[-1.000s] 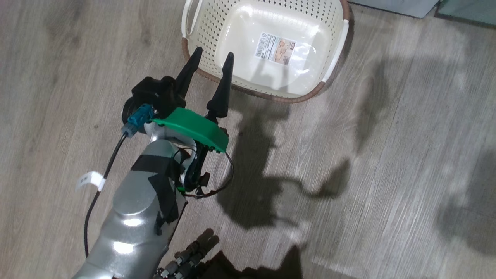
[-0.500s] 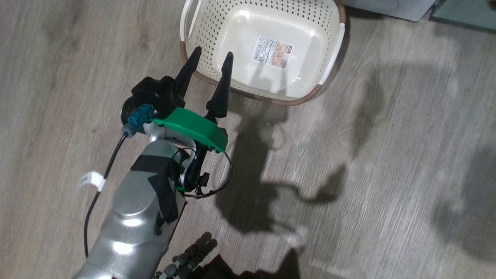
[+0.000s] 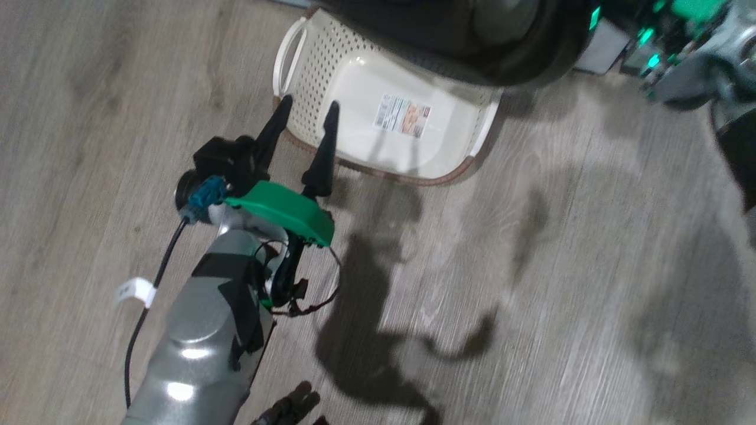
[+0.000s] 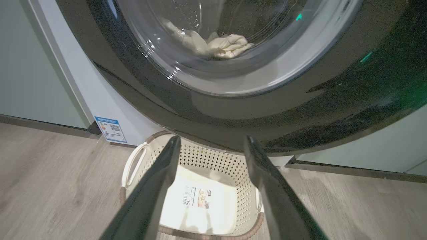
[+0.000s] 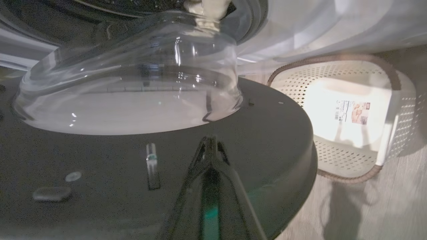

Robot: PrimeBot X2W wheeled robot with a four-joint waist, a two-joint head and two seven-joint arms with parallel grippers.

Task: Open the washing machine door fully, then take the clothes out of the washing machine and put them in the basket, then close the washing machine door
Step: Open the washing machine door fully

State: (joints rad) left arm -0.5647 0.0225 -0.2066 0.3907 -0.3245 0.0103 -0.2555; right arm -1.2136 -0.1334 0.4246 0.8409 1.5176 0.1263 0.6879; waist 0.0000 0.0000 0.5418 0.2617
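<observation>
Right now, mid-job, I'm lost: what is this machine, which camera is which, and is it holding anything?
It is a wheeled robot with two arms. The head view looks down at the wood floor, the empty basket and the left end effector, open and holding nothing. The left wrist view looks along it at the washing machine door, with clothes showing through its glass. The right wrist view looks along the right end effector, shut and empty, at the door's inner side.
</observation>
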